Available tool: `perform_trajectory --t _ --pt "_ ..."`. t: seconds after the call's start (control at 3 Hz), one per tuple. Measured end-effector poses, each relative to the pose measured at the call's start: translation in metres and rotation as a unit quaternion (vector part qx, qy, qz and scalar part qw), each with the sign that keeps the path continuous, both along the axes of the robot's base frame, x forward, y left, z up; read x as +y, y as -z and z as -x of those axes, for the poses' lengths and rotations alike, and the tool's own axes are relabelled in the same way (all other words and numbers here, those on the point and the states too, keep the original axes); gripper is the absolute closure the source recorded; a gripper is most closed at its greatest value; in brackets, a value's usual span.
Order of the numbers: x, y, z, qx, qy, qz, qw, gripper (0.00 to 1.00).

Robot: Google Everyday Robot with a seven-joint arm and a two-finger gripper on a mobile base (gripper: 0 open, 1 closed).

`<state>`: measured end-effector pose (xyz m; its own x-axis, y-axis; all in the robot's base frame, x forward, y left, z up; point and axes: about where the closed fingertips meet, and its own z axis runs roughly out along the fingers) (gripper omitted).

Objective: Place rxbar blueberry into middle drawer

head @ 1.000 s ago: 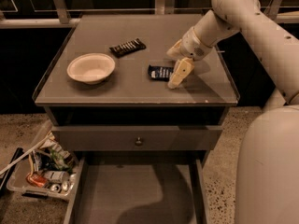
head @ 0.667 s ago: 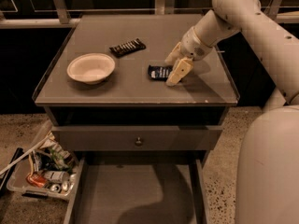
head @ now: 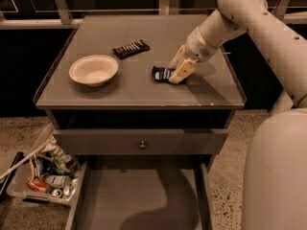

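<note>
Grasping comes first: the tan 2-finger gripper (head: 178, 67), jaws apart, straddles the right end of the flat dark-blue rxbar blueberry (head: 161, 74), right of centre. It should close squarely across the bar's width, then carry it to the wide grey middle drawer (head: 139, 195), open at bottom centre.

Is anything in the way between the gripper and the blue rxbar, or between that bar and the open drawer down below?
Nothing visible. The gripper is right at the rxbar blueberry. The middle drawer is pulled out below the tabletop; the bowl and the black-brown bar lie off that path.
</note>
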<state>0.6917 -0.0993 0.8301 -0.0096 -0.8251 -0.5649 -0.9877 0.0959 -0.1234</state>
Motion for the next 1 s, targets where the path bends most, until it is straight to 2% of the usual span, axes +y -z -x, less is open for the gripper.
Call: perform_trajectory --t 0.33,0.67,1.0 --pt "0.0 0.0 0.0 0.0 0.0 0.0 1.0 1.0" --pt "0.0 -0.002 0.001 0.0 0.0 0.001 1.0 1.0" --pt "-0.006 -0.011 0.013 -0.013 0.006 0.012 0.9998 1.0"
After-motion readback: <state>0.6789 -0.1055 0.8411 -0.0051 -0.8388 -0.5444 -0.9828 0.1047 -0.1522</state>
